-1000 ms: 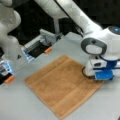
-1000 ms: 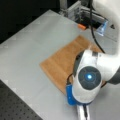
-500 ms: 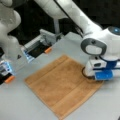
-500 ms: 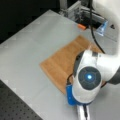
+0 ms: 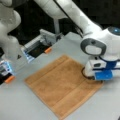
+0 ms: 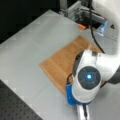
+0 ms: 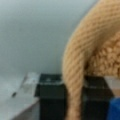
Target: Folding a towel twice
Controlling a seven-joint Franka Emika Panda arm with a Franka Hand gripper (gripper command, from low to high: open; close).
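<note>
Towel (image 5: 62,85) lies spread flat and unfolded on the grey table (image 5: 22,105), tan in colour, with smoother woven bands running near two opposite edges. No brand, label or legible writing shows on the towel, the arm or the table. In a front view the gripper (image 5: 93,78) is down at the towel's corner nearest that view's right, directly beneath the white wrist housing and its blue block. In a front view taken from the opposite side the gripper (image 6: 73,100) is almost wholly hidden behind the round wrist joint with its blue light, and the towel (image 6: 62,65) shows only in part, its near side covered by the arm. In the wrist view the towel (image 7: 82,60) edge rises as a rolled fold between the two black fingers (image 7: 50,97), which are pressed against the cloth on either side, pinching it. The fingertips themselves are visible in the lower half of that view. A metal fixture with an orange tab (image 5: 47,50) stands beyond the towel, apart from it; its detail is hard to make out.
</note>
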